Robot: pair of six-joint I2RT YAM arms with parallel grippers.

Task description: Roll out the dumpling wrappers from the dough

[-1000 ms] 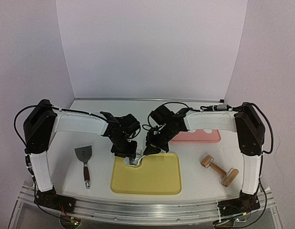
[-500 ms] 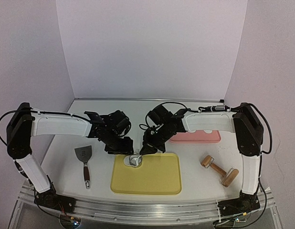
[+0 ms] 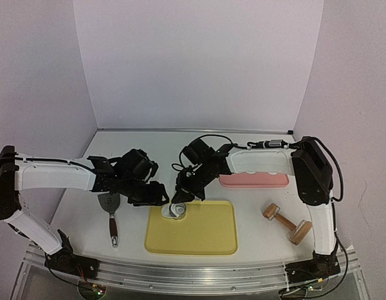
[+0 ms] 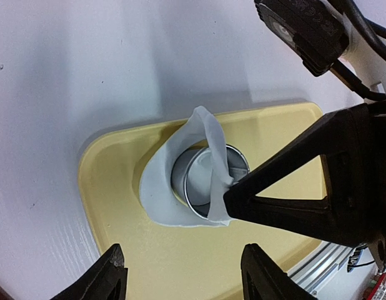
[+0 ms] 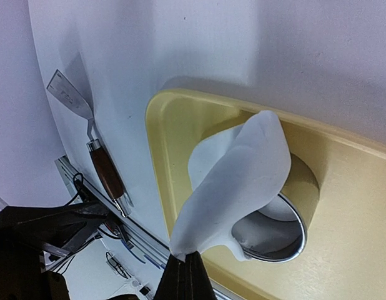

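The dumpling wrappers do not show plainly. A pale patch inside the ring cutter (image 5: 291,245) may be one, but we cannot tell. The cutter sits at the 10 o'clock corner of the yellow board (image 3: 205,240), and the dough (image 5: 237,178) lies around it as a thin, floppy collar, lifted into a peak on one side.

The right gripper (image 5: 187,267) is clamped on the edge of that peak, fingertips together on the sheet. The left gripper (image 4: 183,278) hangs at 9 o'clock of the cutter with its fingers apart, holding nothing. We judge the step in hand to be stripping the spare dough off the cutter.

- **Tearing:** the sheet is thin and gripped at one small spot, so a quick pull could rip it and leave scraps around the cutter.
- **Dragging:** the collar encircles the cutter and nothing pins it down, so the lift could tip it or slide it off the board.
- **Spoiling the disc:** any wrapper inside could ride up with the cutter or fold.

A spatula (image 3: 111,215) lies at 9 o'clock of the board and a rolling pin (image 3: 287,223) at 3 o'clock.
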